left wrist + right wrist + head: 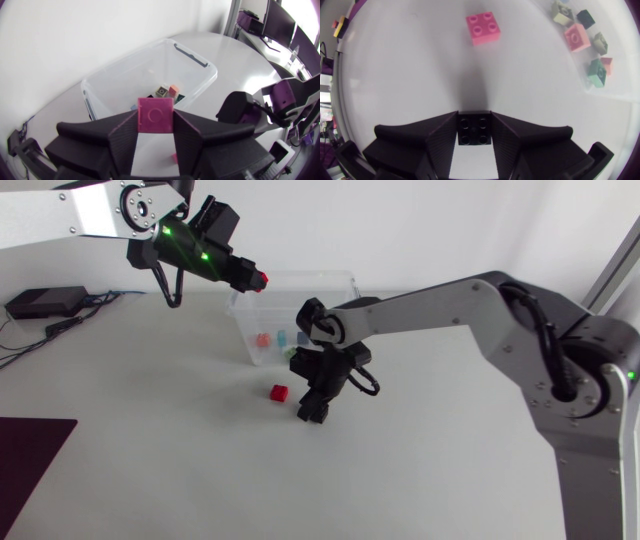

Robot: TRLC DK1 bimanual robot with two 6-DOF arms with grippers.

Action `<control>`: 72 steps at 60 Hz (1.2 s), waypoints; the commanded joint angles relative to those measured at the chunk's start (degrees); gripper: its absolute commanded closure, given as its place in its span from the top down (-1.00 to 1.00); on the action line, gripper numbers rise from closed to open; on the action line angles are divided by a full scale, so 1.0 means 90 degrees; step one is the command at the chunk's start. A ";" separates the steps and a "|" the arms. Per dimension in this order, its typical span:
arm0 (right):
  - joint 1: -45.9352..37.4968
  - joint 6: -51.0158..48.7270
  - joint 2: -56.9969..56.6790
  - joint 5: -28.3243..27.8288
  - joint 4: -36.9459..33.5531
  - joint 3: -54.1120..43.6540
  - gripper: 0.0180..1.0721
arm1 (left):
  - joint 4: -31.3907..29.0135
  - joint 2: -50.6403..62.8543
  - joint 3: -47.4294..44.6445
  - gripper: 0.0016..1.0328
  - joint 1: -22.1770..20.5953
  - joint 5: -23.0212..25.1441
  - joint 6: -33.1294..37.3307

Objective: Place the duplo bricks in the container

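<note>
1. Gripping the held red brick (156,114) from both sides, our left gripper (255,277) hangs in the air at the far left corner of the container (340,285).
2. The container is clear plastic and open on top. From the left wrist view its rim sits just ahead of the fingers.
3. Sorted bricks (272,338) already lie on the container floor: orange, blue, green and dark ones.
4. Our right gripper (474,116) is low over the table (150,430), narrow and clamped on a black brick (474,130) with both fingers touching it.
5. A loose red brick (279,392) lies on the table just beside the right gripper, in front of the container's near wall. In the right wrist view it is ahead of the fingers, apart from them.
6. The right arm (430,310) crosses in front of the container's near right side, and its wrist is close against that wall.
7. A black box (45,302) with cables sits at the far left of the table, well apart from the bricks.
8. A dark mat (30,460) lies at the near left corner.
</note>
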 commanded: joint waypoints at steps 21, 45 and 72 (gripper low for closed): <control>-0.0491 0.0164 -0.2109 -0.0415 0.0072 -0.1135 -0.40 | 0.0189 0.0810 0.1224 -0.51 0.0081 -0.0126 -0.0774; -0.0745 0.0271 -0.2813 -0.0728 0.0081 -0.1359 -0.40 | 0.0746 0.1132 0.1537 -0.51 0.0032 -0.0682 -0.1282; -0.1184 0.0418 -0.3408 -0.1226 0.0257 -0.1350 -0.40 | 0.1341 0.1542 0.1683 0.61 -0.0280 -0.1679 -0.1731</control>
